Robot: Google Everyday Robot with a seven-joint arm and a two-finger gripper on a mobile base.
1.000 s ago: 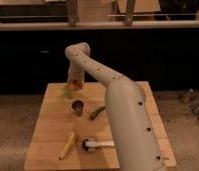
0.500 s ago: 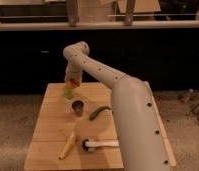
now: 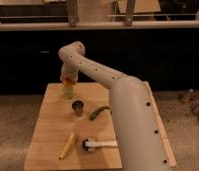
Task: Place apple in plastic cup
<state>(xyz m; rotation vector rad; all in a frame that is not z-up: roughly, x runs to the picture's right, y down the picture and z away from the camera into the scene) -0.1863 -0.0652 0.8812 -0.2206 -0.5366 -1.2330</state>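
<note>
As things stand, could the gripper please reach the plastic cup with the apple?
Probably yes: the gripper hangs right above the plastic cup, the apple at its tip, nothing between them.

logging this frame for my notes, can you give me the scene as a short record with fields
surface: light wooden table
end effector: at the far left part of the table, directly above the cup
apple: small round red-orange fruit at the end effector, just over the cup
plastic cup: short pale yellow-green translucent cup, upright, under the apple
dark cup: small grey-brown cup, nearer the camera than the pale cup
pepper: long green pepper, right of the dark cup
yellow piece: long banana-like piece, near front edge
task state: apple not visibly released yet
</note>
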